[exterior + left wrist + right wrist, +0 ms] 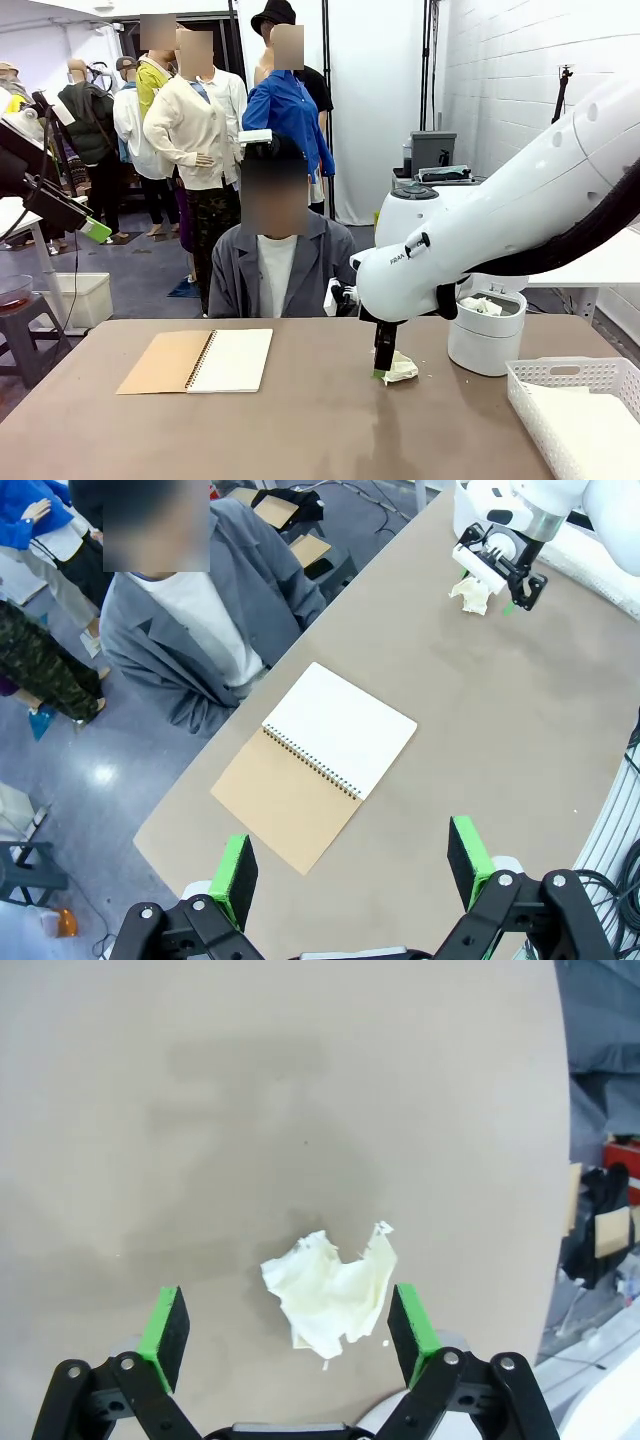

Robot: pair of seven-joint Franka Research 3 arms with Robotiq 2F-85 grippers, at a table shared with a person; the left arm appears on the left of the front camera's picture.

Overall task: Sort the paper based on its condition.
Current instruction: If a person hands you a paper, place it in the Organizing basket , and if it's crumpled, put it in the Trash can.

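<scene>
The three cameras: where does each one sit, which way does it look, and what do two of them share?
Front view: fixed at the robot's side, looking across the table at the seated person; the right arm reaches in.
Left wrist view: high above, looking down at the notebook; the open left gripper shows below.
Right wrist view: low, looking down at the crumpled paper between the open right gripper.
Shared: all show that crumpled paper.

You are looking at what seems to be a robot lab or test room: a white painted brick wall [520, 80], white curtains [375, 100] on black poles and a bare grey floor [140, 275]. A plain brown table [300, 430] faces a seated person [278, 268], with a white arm [500, 215] mounted alongside.
</scene>
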